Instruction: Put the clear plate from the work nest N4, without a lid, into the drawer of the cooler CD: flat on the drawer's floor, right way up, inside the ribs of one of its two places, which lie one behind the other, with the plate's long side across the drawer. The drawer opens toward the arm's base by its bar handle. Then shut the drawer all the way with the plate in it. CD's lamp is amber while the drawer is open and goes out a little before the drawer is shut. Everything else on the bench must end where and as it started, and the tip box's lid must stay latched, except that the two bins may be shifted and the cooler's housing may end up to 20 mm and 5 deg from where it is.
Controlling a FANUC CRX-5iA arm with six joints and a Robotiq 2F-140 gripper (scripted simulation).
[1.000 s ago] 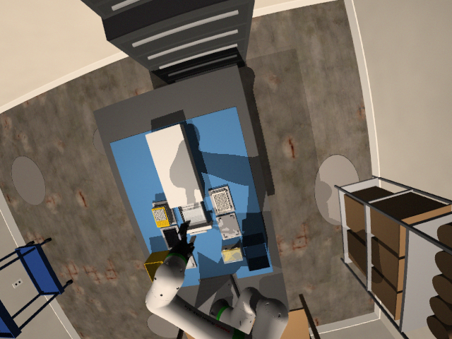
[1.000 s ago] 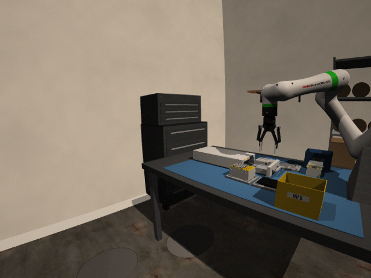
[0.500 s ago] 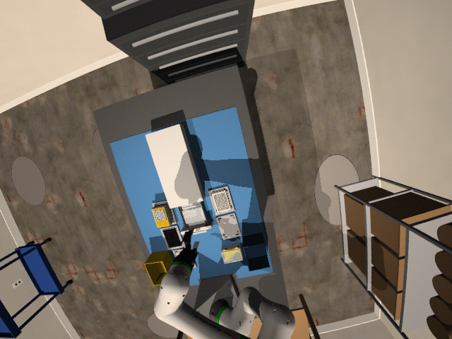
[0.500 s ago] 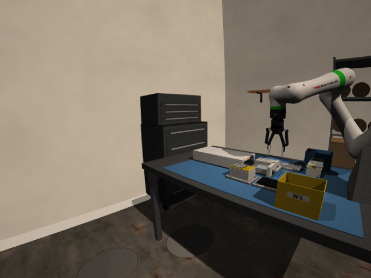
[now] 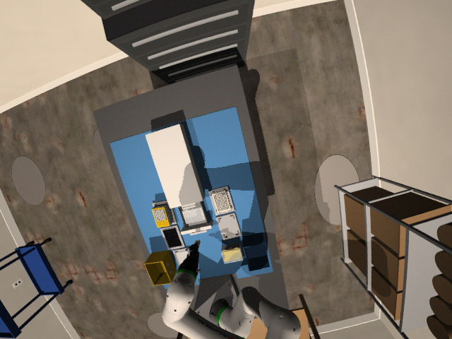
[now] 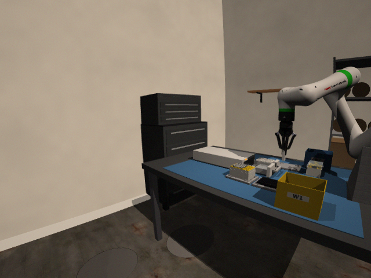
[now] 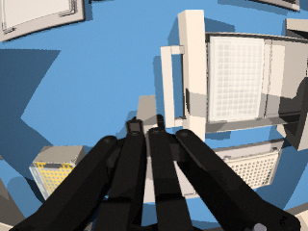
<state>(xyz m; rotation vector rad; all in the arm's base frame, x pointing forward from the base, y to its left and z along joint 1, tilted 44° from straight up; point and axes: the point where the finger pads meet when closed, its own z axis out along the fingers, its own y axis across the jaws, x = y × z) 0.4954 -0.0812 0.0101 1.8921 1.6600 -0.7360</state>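
The white cooler CD (image 5: 173, 164) lies lengthwise on the blue mat. Its drawer (image 5: 195, 222) stands open toward the arm's base, and its amber lamp (image 6: 245, 160) is lit. The clear plate (image 7: 237, 77) lies flat in the drawer, long side across it; it also shows in the overhead view (image 5: 193, 214). The bar handle (image 7: 168, 80) is on the drawer's front. My gripper (image 7: 148, 108) is shut with nothing between the fingers. It points down and hovers just in front of the handle, apart from it, as the overhead view (image 5: 197, 242) and the side view (image 6: 283, 157) show.
A yellow tip box (image 5: 159, 215) and a black plate (image 5: 172, 236) lie left of the drawer. A white perforated plate (image 5: 222, 200), a grey lidded plate (image 5: 228, 224) and a yellow-topped box (image 5: 232, 254) lie to its right. A yellow bin W1 (image 6: 300, 194) and a dark blue bin (image 5: 256, 251) stand near the base.
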